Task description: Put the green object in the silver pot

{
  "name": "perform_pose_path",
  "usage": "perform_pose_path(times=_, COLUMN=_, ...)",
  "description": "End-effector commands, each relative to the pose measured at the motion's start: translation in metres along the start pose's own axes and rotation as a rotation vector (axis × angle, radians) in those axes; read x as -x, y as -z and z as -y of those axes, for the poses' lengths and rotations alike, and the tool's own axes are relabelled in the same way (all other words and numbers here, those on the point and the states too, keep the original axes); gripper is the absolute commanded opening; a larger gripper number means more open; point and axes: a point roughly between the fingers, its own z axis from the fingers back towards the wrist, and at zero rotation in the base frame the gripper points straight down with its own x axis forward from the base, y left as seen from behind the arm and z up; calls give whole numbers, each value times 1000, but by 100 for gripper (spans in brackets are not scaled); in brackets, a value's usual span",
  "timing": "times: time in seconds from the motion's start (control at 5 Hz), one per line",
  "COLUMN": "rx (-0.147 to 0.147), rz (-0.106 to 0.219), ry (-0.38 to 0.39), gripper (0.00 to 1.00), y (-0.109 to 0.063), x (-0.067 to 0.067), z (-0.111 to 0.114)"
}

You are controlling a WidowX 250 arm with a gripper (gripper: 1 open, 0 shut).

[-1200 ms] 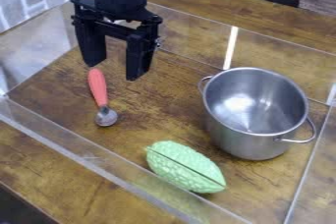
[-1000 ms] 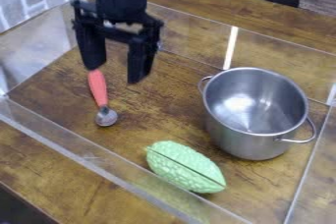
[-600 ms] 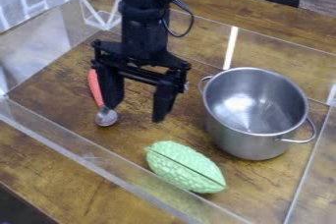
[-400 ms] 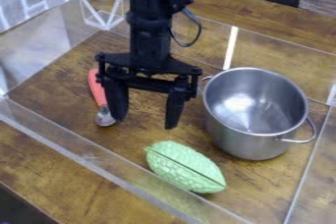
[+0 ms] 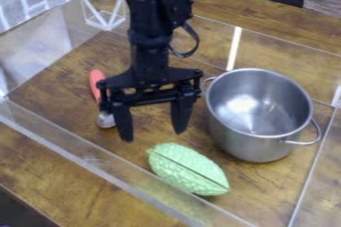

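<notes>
My gripper [image 5: 152, 127] has its two fingers spread wide with nothing in them, and I think that is so they can fit around the green thing [image 5: 188, 169]. The fingers point down, I guess so I can grab from above. The pot [image 5: 258, 113] sits with its top open, so a thing can drop right in. The spoon [image 5: 98, 96] lies at ten o'clock from my fingers. The green thing lies on the table [image 5: 83, 176], near my fingers, at about five o'clock from them.

spoon [image 5: 96, 84] partly hidden, arm [image 5: 154, 7] cut off above
</notes>
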Motion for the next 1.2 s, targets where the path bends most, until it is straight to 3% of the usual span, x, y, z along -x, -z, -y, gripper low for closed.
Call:
perform_pose_path(times=0.0, rx=59, rz=20, ry=-152, gripper=100, y=0, x=1, z=11)
perform_pose_path(times=0.4, rx=114, rz=15, ry=-375, gripper=100, y=12, x=12, z=40)
perform_pose_path(times=0.6, rx=166, rz=36, ry=-447, gripper=100, y=7, x=2, z=45)
perform_pose_path(times=1.0, rx=206, rz=76, ry=-541, gripper=100, y=3, x=-15, z=42)
